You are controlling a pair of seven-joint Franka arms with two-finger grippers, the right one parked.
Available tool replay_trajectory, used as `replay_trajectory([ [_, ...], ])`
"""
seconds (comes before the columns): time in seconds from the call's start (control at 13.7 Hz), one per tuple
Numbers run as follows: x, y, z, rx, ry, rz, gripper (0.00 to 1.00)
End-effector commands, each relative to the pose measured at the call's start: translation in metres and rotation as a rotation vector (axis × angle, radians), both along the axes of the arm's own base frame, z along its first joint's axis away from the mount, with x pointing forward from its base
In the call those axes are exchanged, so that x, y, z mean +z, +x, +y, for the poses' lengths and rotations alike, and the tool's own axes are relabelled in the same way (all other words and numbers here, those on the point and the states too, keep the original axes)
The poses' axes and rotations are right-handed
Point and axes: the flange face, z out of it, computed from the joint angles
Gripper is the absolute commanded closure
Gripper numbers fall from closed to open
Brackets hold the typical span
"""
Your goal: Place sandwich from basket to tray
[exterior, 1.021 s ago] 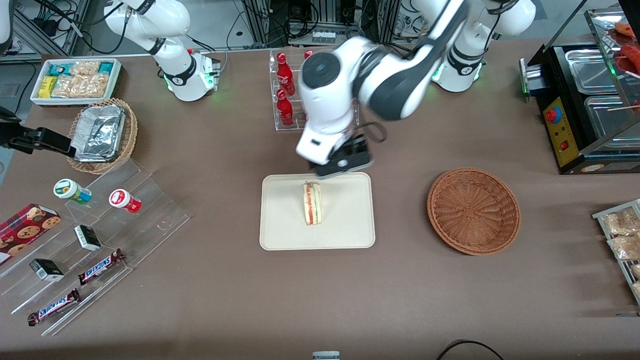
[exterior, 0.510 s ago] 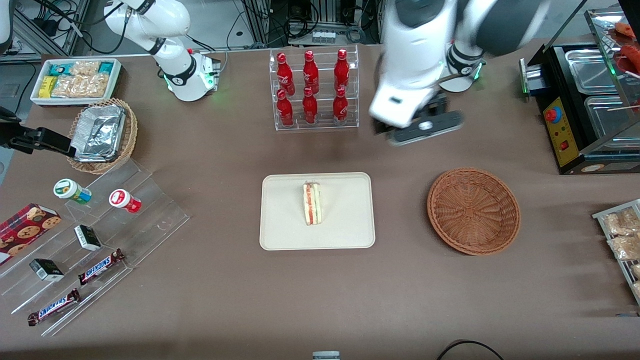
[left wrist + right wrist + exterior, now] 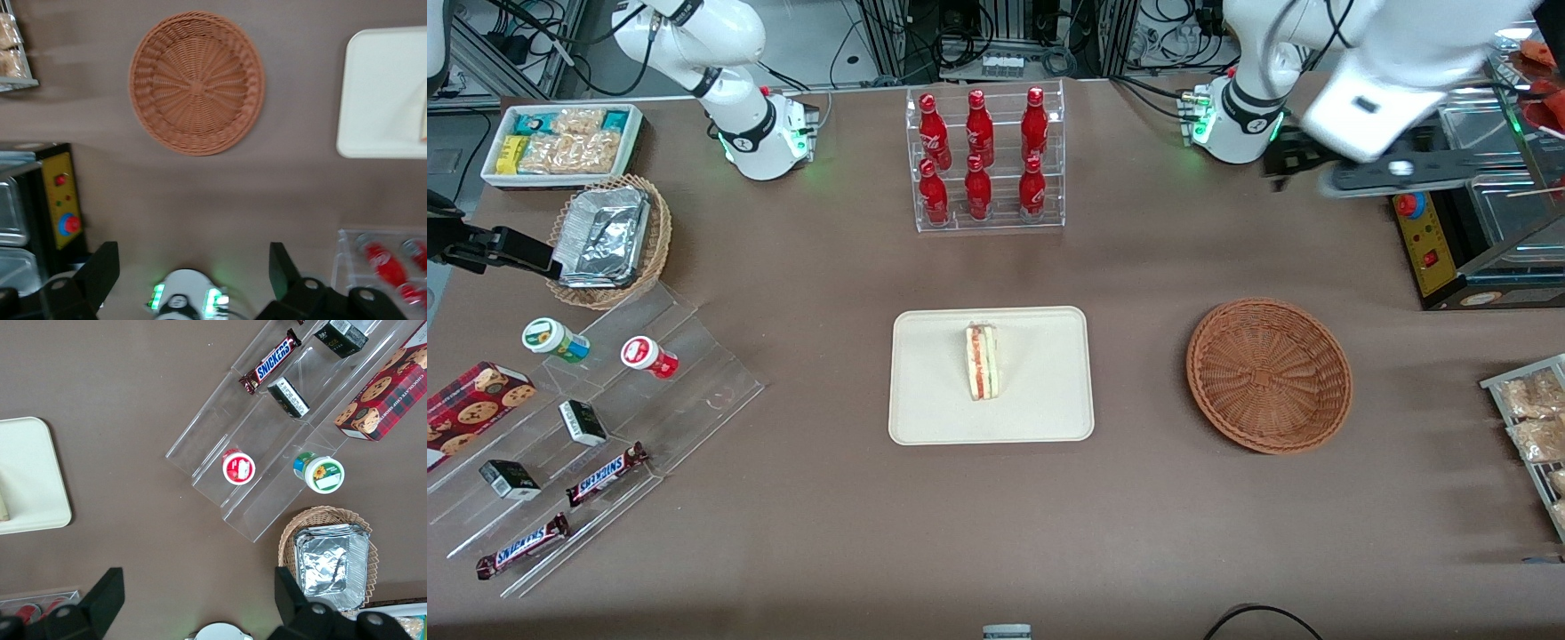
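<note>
Sandwich (image 3: pixel 982 362): lay at the middle of the tray (image 3: pixel 934 400), cut edge up, red and green filling showing.
Tray: stood mid-table, nearer the front camera than the rack of red bottles (image 3: pixel 983 160).
Basket (image 3: pixel 1268 375): sat beside the tray toward the working arm's end, nothing in it.
Gripper (image 3: pixel 193 283): hung high near the table's edge by the left arm's base, fingers (image 3: pixel 100 270) spread wide, holding nothing.
</note>
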Motion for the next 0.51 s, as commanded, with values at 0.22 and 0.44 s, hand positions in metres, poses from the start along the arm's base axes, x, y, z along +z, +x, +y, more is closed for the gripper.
replay_trajectory([
  [0.22, -0.011, 0.018, 0.102, -0.058, -0.094, 0.049, 0.01],
  [0.44, -0.013, 0.030, 0.139, -0.038, -0.111, 0.052, 0.01],
])
